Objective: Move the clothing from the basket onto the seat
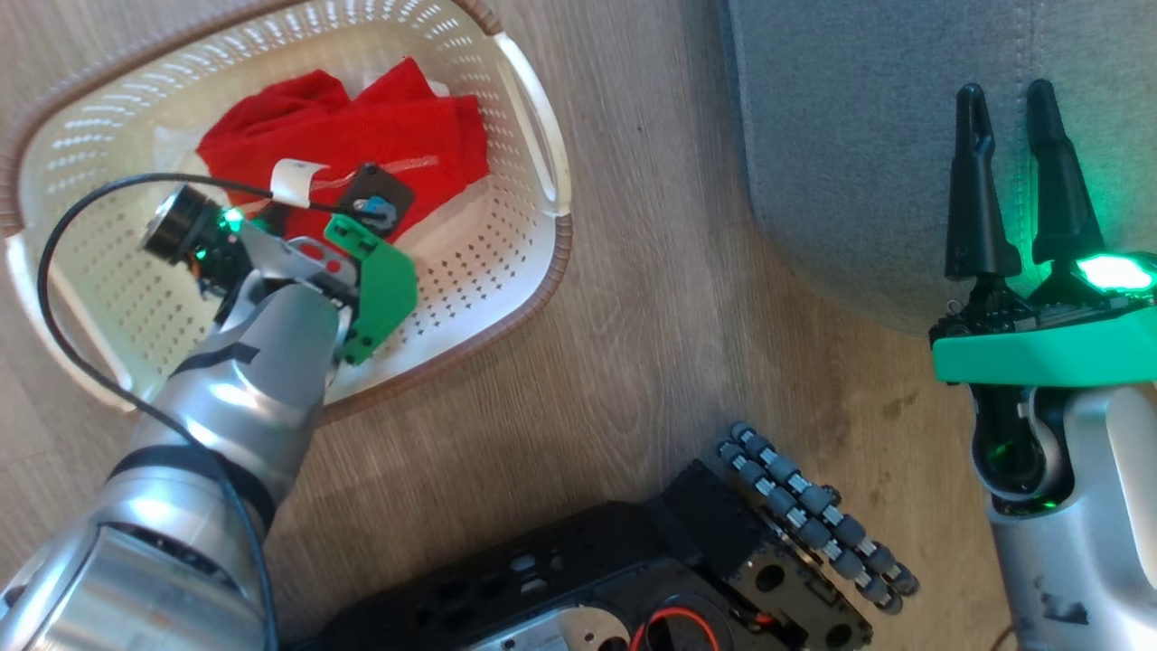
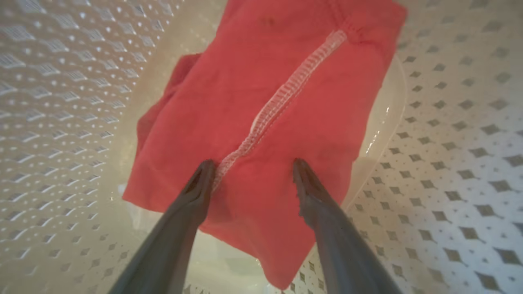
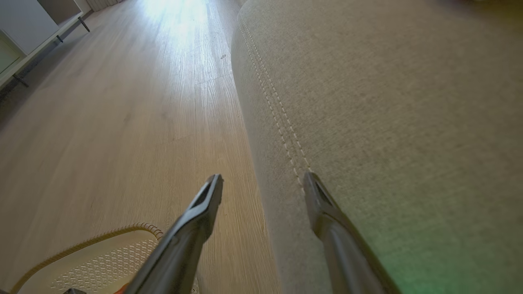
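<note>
Bright red clothing [image 1: 352, 136] lies bunched on the floor of the cream perforated basket [image 1: 506, 271], which stands on the wooden floor at the upper left. My left arm reaches down into the basket. In the left wrist view my left gripper [image 2: 253, 165] is open, its two fingertips resting on or just above the red clothing [image 2: 286, 106], either side of a pale stitched band. The grey seat [image 1: 859, 136] fills the upper right. My right gripper [image 1: 1005, 95] hovers open over the seat's edge with nothing between its fingers; in its wrist view the right gripper [image 3: 263, 181] straddles the seat [image 3: 388, 102] seam.
Wooden floor [image 1: 651, 316] separates the basket from the seat. My black base with a grey roller wheel [image 1: 813, 515] sits at the bottom centre. A black cable [image 1: 63, 262] loops over the basket beside my left wrist. Dark furniture legs [image 3: 24, 36] stand far off.
</note>
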